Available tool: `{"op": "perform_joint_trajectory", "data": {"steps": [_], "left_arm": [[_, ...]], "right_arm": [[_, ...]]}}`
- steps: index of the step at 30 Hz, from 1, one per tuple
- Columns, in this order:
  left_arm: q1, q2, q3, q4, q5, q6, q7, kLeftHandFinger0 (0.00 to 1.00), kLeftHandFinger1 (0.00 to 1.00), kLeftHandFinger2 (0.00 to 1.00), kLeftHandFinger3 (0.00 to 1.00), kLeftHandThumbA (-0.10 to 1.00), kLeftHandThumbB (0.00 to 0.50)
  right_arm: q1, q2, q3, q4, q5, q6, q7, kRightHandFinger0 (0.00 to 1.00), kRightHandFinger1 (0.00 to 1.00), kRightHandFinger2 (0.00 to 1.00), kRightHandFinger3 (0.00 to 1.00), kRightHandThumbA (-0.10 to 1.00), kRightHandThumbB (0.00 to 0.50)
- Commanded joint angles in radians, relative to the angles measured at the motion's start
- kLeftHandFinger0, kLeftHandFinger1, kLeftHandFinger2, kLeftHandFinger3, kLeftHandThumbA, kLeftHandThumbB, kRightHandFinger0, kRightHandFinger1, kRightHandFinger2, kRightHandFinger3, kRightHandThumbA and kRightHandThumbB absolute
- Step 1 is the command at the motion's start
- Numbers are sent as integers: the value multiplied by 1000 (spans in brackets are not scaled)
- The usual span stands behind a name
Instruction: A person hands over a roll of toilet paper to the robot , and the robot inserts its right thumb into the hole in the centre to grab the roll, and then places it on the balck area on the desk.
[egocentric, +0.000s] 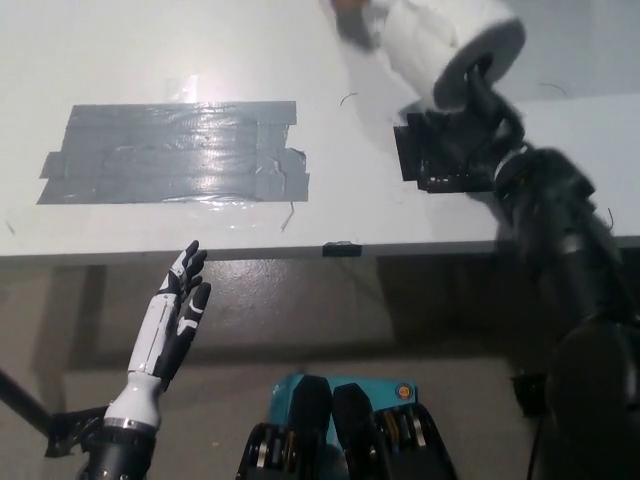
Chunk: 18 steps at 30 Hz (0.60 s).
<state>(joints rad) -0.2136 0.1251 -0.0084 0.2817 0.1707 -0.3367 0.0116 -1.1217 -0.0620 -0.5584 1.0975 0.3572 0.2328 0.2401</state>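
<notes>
The black right hand holds the toilet paper roll up over the white desk. The white left hand waits below, fingers spread wide.

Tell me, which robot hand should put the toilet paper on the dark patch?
The right hand: it already holds the toilet paper roll above the desk. The left hand hangs open below the desk edge.

Bright overhead light glares off the grey tape patch at 10 o'clock; the toilet roll at 1 o'clock is motion-blurred.
</notes>
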Motion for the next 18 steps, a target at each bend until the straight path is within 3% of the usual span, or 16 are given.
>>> {"op": "perform_joint_trajectory", "data": {"steps": [1,3,10,13,16,18], "left_arm": [[-16,21,-7,-10,11,-38,2,1000,1000,1000,1000,946,89],[-17,22,-8,-8,11,-40,1,1000,1000,1000,1000,957,96],[-12,30,-11,-8,13,-47,1,1000,1000,1000,1000,962,77],[-10,30,-11,-14,19,-35,3,1000,1000,1000,1000,963,90],[-11,29,-13,-11,22,-37,4,1000,1000,1000,1000,964,86],[-10,28,-14,-9,19,-39,3,1000,1000,1000,1000,962,83]], "right_arm": [[-13,-71,97,-142,3,131,116,0,410,874,958,-100,73],[1,-109,148,-182,-19,158,113,0,480,937,972,-100,86],[35,-243,329,-226,-102,179,133,0,531,928,1000,-100,136],[27,-290,413,-187,-135,144,183,6,549,931,1000,-100,150],[13,-340,555,-165,-240,100,198,68,563,942,1000,-100,217],[10,-364,644,-168,-316,56,191,67,553,929,1000,-100,217]]}}
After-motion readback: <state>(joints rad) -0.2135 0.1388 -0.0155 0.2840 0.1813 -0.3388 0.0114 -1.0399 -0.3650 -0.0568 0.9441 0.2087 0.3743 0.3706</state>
